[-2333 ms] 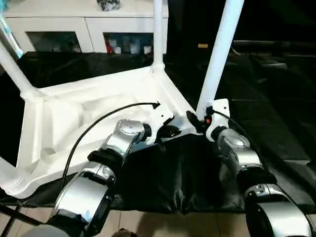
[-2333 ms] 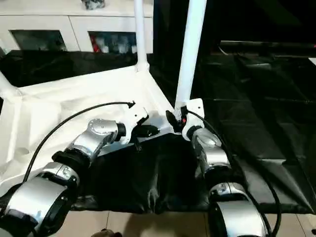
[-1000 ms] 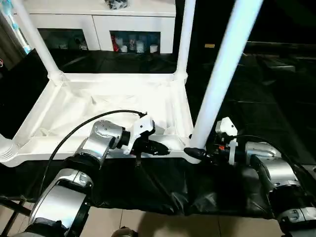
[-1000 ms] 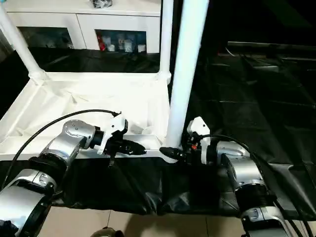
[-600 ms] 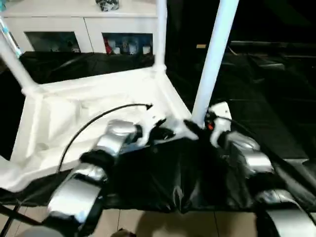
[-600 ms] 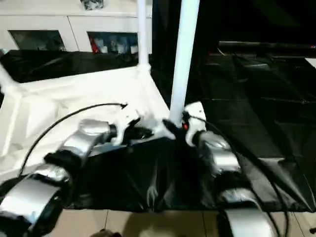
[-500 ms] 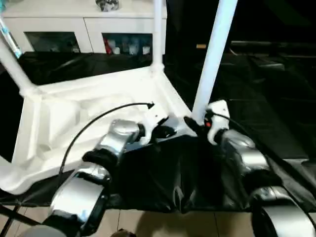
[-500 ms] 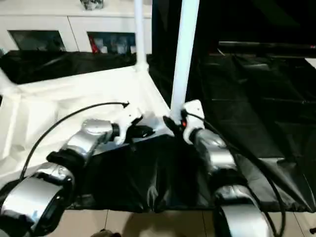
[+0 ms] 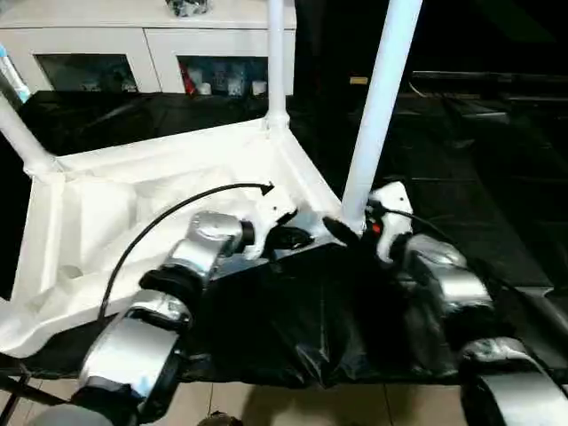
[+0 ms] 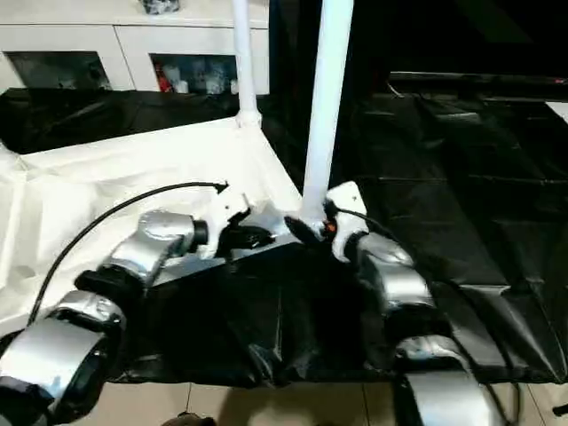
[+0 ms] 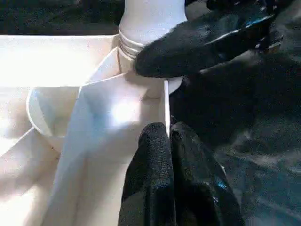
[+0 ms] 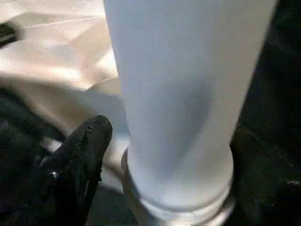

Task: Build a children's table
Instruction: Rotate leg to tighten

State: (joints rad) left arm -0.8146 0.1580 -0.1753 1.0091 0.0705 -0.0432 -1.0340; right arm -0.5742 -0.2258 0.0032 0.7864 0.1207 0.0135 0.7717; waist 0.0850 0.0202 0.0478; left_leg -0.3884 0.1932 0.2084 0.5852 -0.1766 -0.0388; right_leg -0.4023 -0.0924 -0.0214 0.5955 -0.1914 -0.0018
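black sheet point(image 9: 497, 204) over floor | white cabinet point(image 9: 133, 44) behind | left claw point(image 11: 170, 141) pinched together | right claw point(image 12: 164, 155) spread around leg point(image 9: 377, 106)

One white table top point(image 9: 115, 204) lies upside down on one black sheet point(image 9: 461, 204). Four legs stand up from the top's corners — the near one point(image 9: 377, 106) beside the grippers, a far one point(image 9: 275, 62), and two at the left corners point(image 9: 22, 133). Two grippers work at the near corner — left point(image 9: 297, 238) and right point(image 9: 342, 231). One white cabinet point(image 9: 133, 44) stands behind the top.
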